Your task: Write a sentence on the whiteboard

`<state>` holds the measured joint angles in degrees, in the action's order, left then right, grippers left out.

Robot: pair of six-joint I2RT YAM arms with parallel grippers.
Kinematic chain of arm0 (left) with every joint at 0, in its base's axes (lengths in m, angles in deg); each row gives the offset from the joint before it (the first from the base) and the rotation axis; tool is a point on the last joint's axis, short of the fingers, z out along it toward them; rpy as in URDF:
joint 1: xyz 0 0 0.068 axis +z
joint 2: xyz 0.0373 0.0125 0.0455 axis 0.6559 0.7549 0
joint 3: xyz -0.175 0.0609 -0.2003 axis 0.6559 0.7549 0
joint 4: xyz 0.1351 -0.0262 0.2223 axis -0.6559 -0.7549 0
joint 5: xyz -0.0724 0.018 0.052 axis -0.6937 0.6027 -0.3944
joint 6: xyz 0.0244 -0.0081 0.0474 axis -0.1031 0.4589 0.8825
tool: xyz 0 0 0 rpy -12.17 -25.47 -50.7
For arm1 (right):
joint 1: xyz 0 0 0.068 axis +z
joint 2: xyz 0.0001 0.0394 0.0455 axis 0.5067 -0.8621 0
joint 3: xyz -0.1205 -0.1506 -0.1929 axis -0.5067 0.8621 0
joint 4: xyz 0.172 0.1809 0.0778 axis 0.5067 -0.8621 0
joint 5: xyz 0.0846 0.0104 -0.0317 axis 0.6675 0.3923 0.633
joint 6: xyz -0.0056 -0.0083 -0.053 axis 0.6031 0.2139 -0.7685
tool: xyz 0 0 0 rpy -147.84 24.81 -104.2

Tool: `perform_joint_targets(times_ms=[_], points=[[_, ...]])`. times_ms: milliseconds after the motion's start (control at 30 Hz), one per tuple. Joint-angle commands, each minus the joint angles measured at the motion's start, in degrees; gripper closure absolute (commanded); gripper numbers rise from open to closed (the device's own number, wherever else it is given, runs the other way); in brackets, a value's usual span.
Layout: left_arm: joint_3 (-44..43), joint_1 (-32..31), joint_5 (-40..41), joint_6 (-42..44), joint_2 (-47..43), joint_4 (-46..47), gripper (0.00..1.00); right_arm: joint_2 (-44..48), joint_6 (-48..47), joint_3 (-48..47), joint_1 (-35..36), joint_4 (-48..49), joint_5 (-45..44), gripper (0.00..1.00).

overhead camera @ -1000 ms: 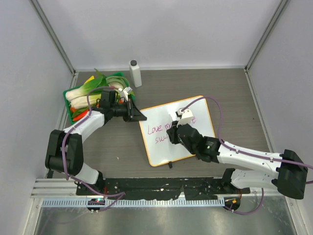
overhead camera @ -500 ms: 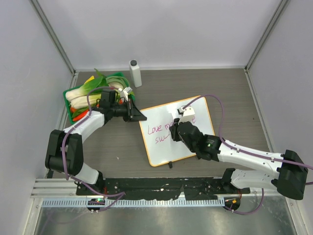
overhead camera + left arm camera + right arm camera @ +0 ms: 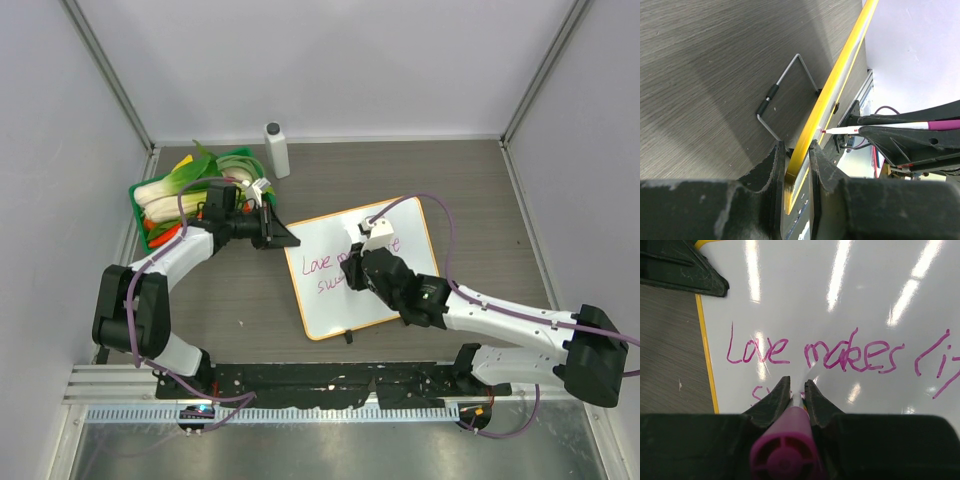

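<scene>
The whiteboard [image 3: 330,312] stands propped at a tilt on the table, its orange frame [image 3: 840,75] running up the left wrist view. My left gripper [image 3: 283,238] is shut on the board's upper-left corner, one finger [image 3: 771,167] on each side of the frame. The sentence [image 3: 815,352] reads "Love makes life" in magenta, with "sw" [image 3: 328,286] starting a second line. My right gripper [image 3: 797,388] is shut on a magenta marker [image 3: 789,442], whose tip sits at the second line. The marker [image 3: 880,128] also shows in the left wrist view, tip against the board.
A green tray [image 3: 237,155] piled with vegetables sits at the back left, just behind my left arm. A white bottle [image 3: 276,150] stands next to it. The board's wire stand [image 3: 782,95] rests on the wooden table behind the board.
My right gripper with the marker has shifted slightly back and forth over the second line. The left arm and the board have not moved.
</scene>
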<state>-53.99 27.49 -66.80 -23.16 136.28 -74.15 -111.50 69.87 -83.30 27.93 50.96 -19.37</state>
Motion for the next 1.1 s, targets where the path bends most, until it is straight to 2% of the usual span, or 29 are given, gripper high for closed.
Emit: perform_joint_targets(times_ms=[0, 333, 1067], points=[[2.1, -0.9, 9.4, 2.8, 1.7, -4.7, 1.0, -0.6, 0.8, 0.3, -0.2, 1.0, 1.3, 0.98], [2.1, -1.0, 9.4, 2.7, 1.7, -4.7, 1.0, 0.0, 2.0, 1.9, -0.2, -0.6, 2.4, 0.99], [2.0, -0.9, 9.5, 2.8, 1.6, -4.9, 1.0, 2.8, 1.5, 2.9, -0.2, -3.2, -1.5, 0.99]])
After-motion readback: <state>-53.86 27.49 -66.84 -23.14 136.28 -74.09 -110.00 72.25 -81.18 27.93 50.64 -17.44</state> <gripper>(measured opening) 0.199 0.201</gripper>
